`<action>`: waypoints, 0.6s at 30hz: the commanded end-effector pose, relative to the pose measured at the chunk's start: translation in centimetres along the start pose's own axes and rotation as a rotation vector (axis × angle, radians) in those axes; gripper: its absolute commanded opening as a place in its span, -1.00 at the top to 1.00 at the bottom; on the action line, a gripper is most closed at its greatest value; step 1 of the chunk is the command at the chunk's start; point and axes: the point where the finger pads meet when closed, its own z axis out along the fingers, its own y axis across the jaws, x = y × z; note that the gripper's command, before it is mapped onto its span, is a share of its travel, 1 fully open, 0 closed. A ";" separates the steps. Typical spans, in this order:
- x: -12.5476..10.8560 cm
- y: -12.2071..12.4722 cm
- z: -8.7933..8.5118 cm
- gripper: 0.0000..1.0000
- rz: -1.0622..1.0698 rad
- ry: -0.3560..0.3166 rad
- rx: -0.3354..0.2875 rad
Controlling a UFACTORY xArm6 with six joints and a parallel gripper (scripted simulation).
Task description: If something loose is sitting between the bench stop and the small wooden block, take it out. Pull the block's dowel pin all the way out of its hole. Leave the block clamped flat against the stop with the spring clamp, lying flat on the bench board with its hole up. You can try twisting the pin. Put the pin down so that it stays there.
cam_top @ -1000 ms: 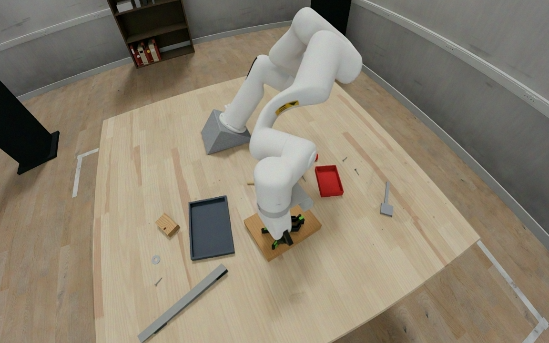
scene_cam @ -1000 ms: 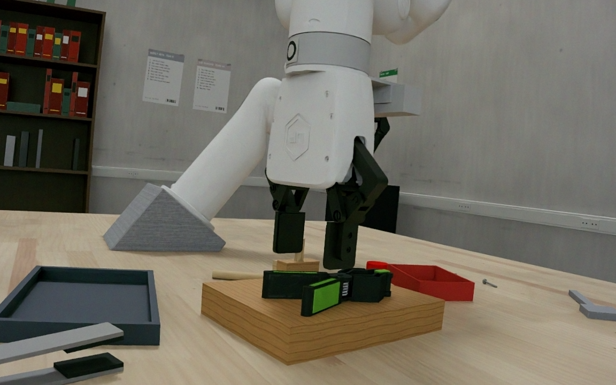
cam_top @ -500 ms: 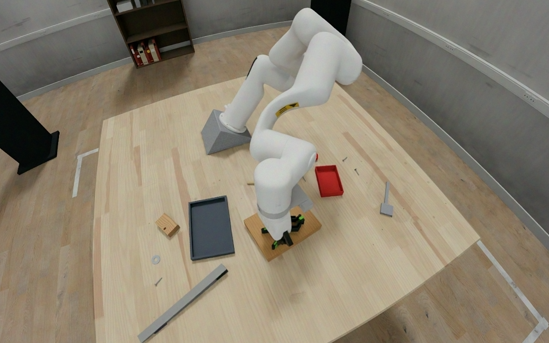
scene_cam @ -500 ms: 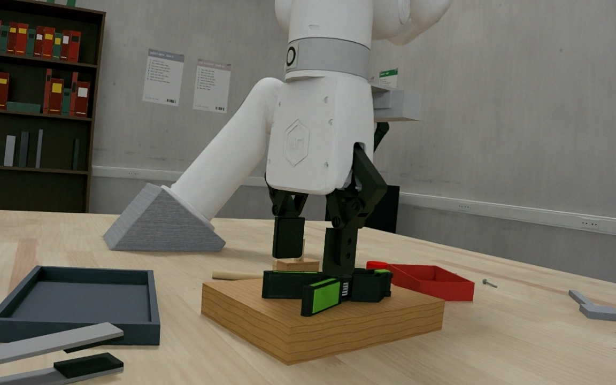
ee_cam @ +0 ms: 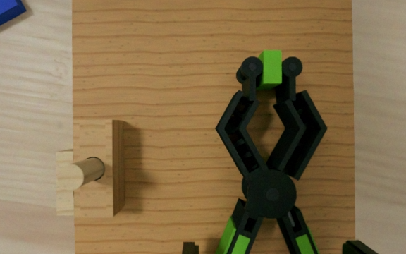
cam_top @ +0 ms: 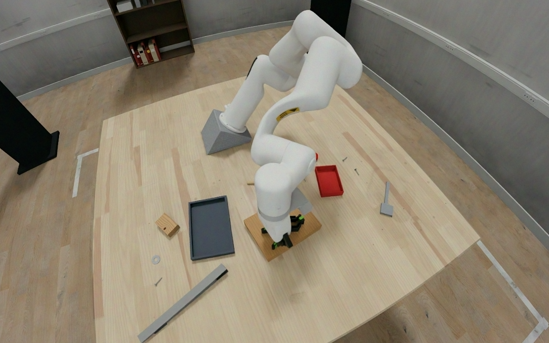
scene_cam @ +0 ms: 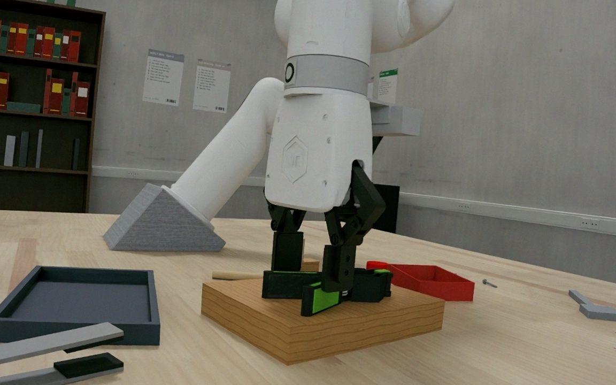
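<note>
The bench board (cam_top: 268, 252) (scene_cam: 324, 330) (ee_cam: 189, 53) lies on the table. The black-and-green spring clamp (cam_top: 297, 221) (scene_cam: 281, 284) (ee_cam: 270, 192) lies flat on it, apart from the block, with a small green piece (ee_cam: 270, 67) between its jaws. The small wooden block (ee_cam: 94, 141) (scene_cam: 310, 264) sits at the board's left edge in the wrist view. The pale dowel pin (ee_cam: 83, 173) sticks out of it. A paler piece adjoins its outer side. My gripper (cam_top: 282, 240) (scene_cam: 312, 282) (ee_cam: 273, 248) is open. It is lowered astride the clamp's handles and holds nothing.
A dark grey tray (cam_top: 210, 228) (scene_cam: 75, 294) lies left of the board and a red tray (cam_top: 328, 180) (scene_cam: 430, 279) behind it. A loose dowel (scene_cam: 233, 275), a spare wood block (cam_top: 167, 224), a grey bar (cam_top: 182, 302), a grey bracket (cam_top: 386, 204) and small screws lie about.
</note>
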 end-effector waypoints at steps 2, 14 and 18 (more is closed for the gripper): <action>0.0 0.2 0.3 -0.54 -0.001 -0.002 -0.004; 0.0 0.2 1.4 -0.54 -0.001 -0.002 -0.004; 0.0 0.2 1.6 -0.54 -0.001 -0.002 -0.004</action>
